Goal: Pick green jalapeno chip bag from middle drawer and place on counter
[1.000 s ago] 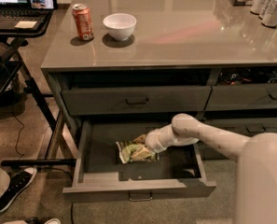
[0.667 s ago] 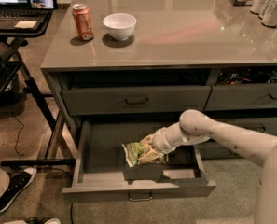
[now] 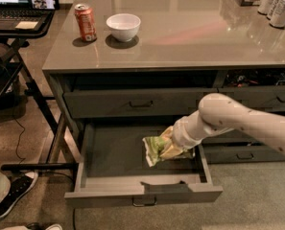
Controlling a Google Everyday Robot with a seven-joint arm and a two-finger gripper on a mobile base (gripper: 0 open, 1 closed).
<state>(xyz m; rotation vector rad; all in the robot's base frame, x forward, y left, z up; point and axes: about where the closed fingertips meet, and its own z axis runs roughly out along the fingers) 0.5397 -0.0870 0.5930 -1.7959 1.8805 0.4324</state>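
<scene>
The green jalapeno chip bag [image 3: 155, 150], light green with a yellowish patch, hangs crumpled from my gripper [image 3: 172, 145], which is shut on its right side. The bag is lifted a little above the floor of the open middle drawer [image 3: 142, 193], over its right half. My white arm reaches in from the right, in front of the cabinet. The grey-beige counter [image 3: 190, 37] lies above the drawers.
A red soda can [image 3: 85, 22] and a white bowl [image 3: 123, 26] stand on the counter's left part. Several cans [image 3: 278, 4] stand at its back right. A laptop on a black stand [image 3: 17, 11] is at the left. A person's shoe [image 3: 13, 191] is at the lower left.
My gripper has risen and drawn back to the right with the chip bag in it. The bag has come up off the drawer floor.
</scene>
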